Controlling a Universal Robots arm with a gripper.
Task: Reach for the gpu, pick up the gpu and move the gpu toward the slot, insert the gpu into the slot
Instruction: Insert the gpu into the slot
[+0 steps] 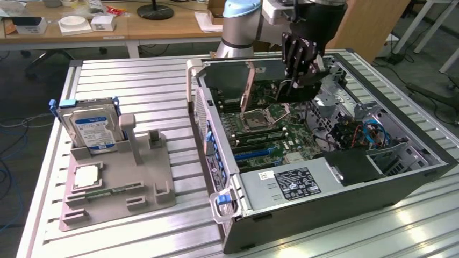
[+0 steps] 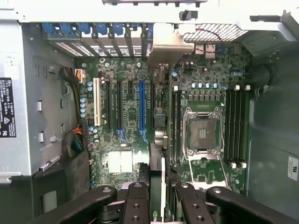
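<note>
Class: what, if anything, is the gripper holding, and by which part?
The gripper holds the gpu, pinched along its upper edge between the jaws, so the card hangs edge-down over the motherboard.

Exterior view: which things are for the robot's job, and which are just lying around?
For the job:
- gripper, shut on the gpu
- motherboard slots
- open computer case

Just lying about:
- hard drive and chip in the grey holder
- white boxes on the wooden desk
</note>
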